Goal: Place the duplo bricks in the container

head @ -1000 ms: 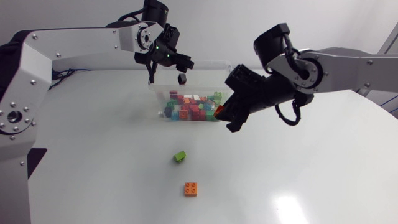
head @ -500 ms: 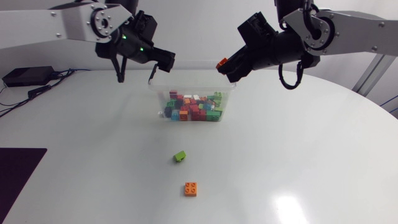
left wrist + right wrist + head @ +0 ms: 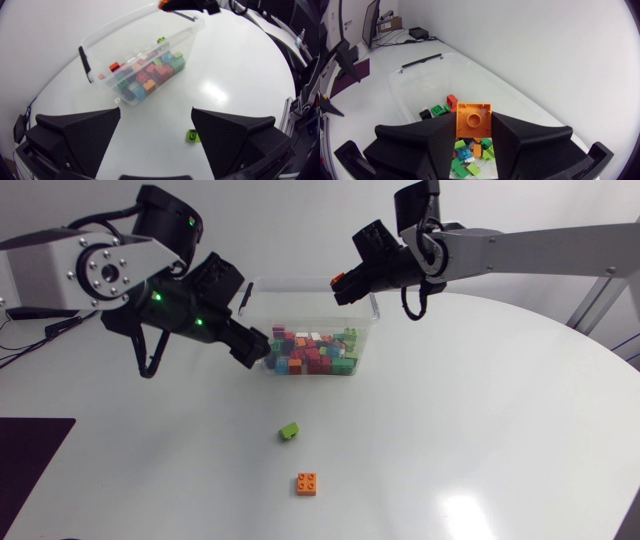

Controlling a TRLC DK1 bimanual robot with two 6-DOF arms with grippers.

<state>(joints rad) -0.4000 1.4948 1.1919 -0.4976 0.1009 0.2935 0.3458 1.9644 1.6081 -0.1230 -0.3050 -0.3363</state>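
A clear plastic container [image 3: 374, 306] near the table's far side holds several coloured duplo bricks. My right gripper [image 3: 340, 283] hangs above the container's back right rim, shut on an orange brick [image 3: 473, 119] over the bricks inside [image 3: 462, 155]. My left gripper [image 3: 252, 345] stands open and empty at the container's front left corner. From the left wrist view the container [image 3: 120, 25] lies ahead of the broad fingers [image 3: 80, 135]. A green brick [image 3: 289, 431] and an orange brick [image 3: 308, 484] lie on the table nearer the front; the green brick [image 3: 192, 135] shows beside one left finger.
The round white table [image 3: 500, 430] stretches wide to the right and front of the container. A black clip [image 3: 86, 57] sits on the container's short end. A dark mat [image 3: 30, 445] lies at the table's left edge.
My left gripper opened wide and swung from above the container's back to its front left corner. My right gripper carried the orange brick from the container's front right up over its back rim.
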